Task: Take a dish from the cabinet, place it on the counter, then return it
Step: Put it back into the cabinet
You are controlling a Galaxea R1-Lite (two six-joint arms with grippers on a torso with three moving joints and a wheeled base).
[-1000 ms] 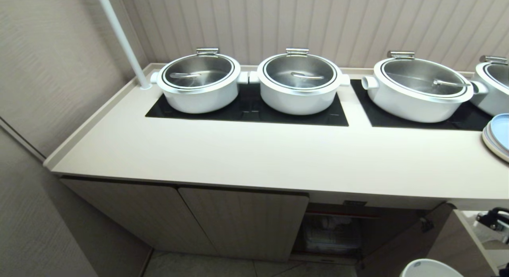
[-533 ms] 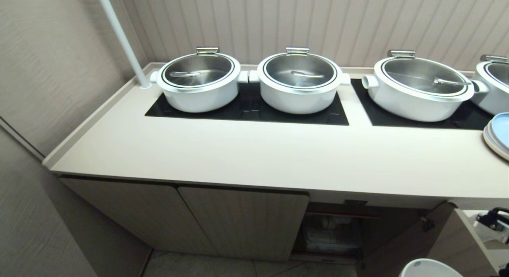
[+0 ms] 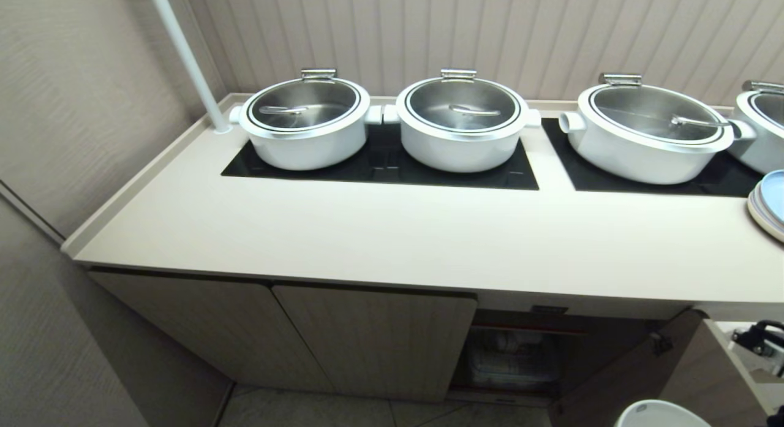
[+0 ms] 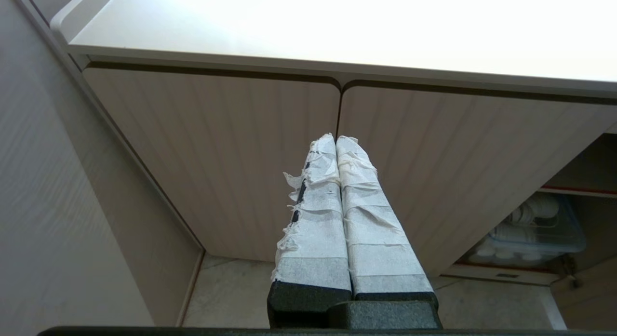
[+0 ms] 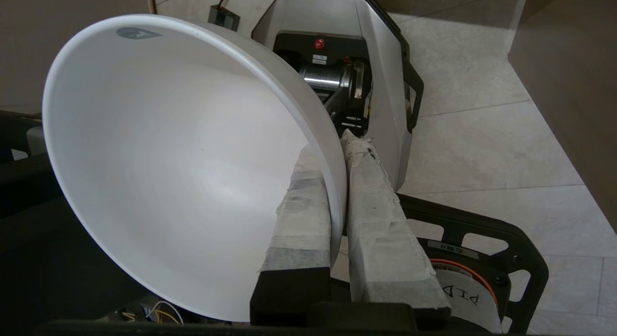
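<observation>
My view has tipped slightly, pots sliding up-frame; nothing on the tabletop (image 3: pixel 392 243) moved, so the placing remains undone. My left jaws (image 4: pixel 337 142) are pressed together before the cabinet (image 4: pixel 270 148). Only my right wrist shows my right jaws (image 5: pixel 337 157) pinching the dish (image 5: pixel 168 157) by its rim, low, near right.

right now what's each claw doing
left claw: closed, empty, facing the cabinet doors
right claw: closed on the white bowl's rim
</observation>
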